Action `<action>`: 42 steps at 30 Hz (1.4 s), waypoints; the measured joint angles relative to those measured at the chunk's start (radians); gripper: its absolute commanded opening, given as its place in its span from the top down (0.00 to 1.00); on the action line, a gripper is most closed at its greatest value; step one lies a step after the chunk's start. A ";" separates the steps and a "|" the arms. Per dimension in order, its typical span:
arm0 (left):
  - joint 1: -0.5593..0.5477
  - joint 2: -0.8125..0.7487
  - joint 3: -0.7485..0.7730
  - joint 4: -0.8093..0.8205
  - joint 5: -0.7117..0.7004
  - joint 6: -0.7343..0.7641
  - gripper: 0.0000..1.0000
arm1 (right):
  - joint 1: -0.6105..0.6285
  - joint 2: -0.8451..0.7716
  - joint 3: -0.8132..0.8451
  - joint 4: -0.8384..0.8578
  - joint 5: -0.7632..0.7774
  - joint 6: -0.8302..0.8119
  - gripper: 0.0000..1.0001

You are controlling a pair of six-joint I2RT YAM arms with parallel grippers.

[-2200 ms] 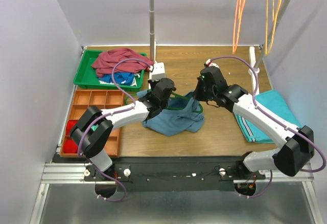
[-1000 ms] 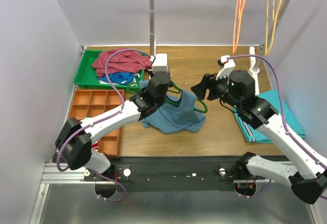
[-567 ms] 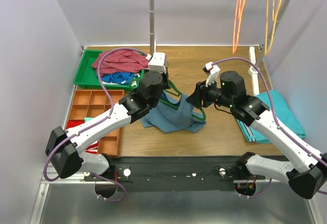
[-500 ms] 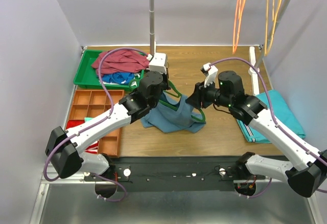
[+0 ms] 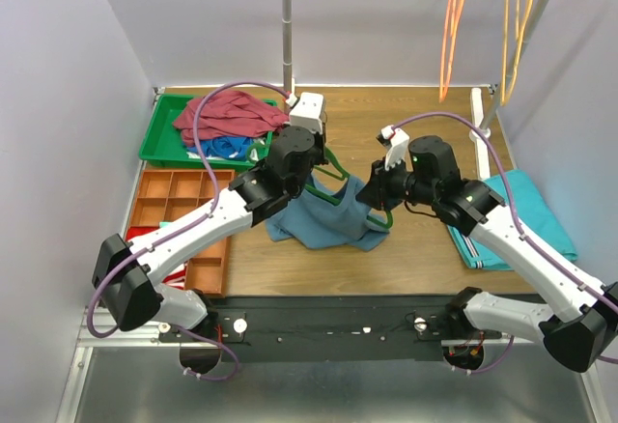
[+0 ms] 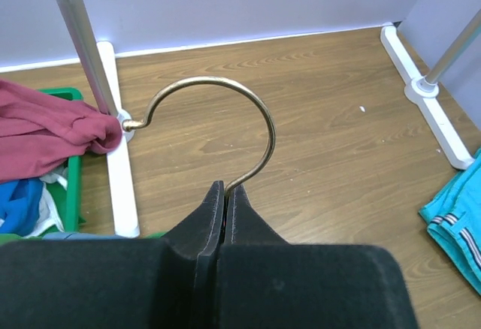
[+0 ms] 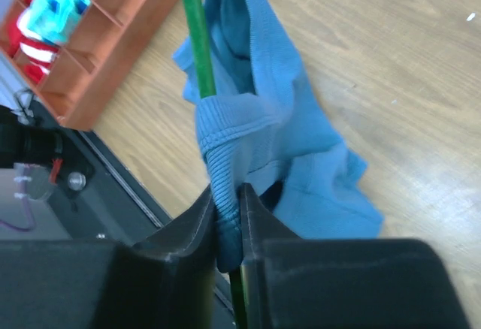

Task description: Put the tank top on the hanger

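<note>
The left claw (image 6: 225,190) is shut tight on the hanger (image 6: 264,130); only its hook shows here. The right claw (image 7: 227,194) pinches a strap of the tank top (image 7: 270,111), which droops to the desk (image 5: 406,259).

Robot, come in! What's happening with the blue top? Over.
Left gripper shut on hanger hook. Right gripper shut on tank top strap, beside hanger's arm. Nothing in the way.
</note>
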 measured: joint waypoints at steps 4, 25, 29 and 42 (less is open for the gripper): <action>-0.001 0.010 0.013 -0.003 0.016 0.000 0.96 | 0.003 -0.024 0.000 -0.006 0.001 0.008 0.99; -0.002 -0.118 0.031 -0.128 0.122 -0.141 0.03 | 0.006 -0.108 0.069 -0.080 0.228 0.130 0.99; -0.002 -0.238 0.016 -0.145 0.138 -0.171 0.03 | 0.006 -0.057 0.196 -0.117 0.313 0.151 0.99; -0.002 -0.543 0.020 -0.310 0.141 -0.235 0.04 | 0.006 0.339 0.793 -0.243 0.632 0.137 0.99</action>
